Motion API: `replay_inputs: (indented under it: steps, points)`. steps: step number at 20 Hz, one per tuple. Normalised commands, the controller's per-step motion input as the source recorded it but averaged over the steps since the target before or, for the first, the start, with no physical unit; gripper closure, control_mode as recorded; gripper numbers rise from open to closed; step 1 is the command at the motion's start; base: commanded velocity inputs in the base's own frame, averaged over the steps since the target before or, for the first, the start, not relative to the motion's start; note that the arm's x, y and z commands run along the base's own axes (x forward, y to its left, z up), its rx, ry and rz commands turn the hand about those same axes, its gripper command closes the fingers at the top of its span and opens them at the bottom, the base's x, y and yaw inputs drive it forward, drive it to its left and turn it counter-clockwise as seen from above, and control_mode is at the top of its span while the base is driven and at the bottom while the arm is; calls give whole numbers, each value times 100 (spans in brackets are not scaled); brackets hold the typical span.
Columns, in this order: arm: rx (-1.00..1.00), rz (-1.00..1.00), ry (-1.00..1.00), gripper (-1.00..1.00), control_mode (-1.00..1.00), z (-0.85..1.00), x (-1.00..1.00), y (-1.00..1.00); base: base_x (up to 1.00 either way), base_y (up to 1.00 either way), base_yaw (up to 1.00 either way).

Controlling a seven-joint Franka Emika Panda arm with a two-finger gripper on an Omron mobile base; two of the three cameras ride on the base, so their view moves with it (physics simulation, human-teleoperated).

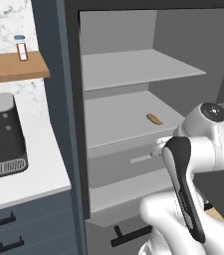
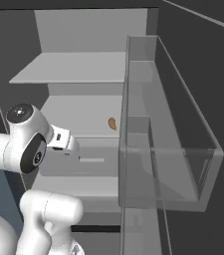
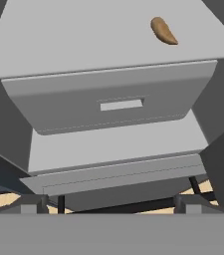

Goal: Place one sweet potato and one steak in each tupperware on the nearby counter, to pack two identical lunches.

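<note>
The sweet potato looked matt and faintly rough on a smooth matt grey fridge shelf, beside a clear, glossy plastic-looking door bin, while the wall shelf looked wooden and the counter smooth white.

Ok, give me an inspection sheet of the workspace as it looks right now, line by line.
Surface: open fridge, grey shelves above a closed drawer.
Job's things: one sweet potato lying on the middle shelf, towards its right side; steak and tupperware, nothing seen.
Clutter: a dark appliance on the white counter; a small bottle on the wooden wall shelf.
Grippers: gripper faces the drawer front; fingers too hidden to judge.
Cables: nothing seen.
Surroundings: clear door bin on the open fridge door; dark cabinets below the counter.
</note>
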Motion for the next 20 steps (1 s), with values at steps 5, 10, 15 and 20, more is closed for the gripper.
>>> replay_inputs:
  steps: [5,10,15,20]
  points:
    - [0,0,0,-100,100,0,0,0,2,1,0]
    - [0,0,-1,-100,-100,0,16,-1,0,0,0]
    - [0,0,-7,-100,-100,0,70,-8,0,0,0]
    - [0,-7,-1,-100,-100,0,66,-37,0,0,0]
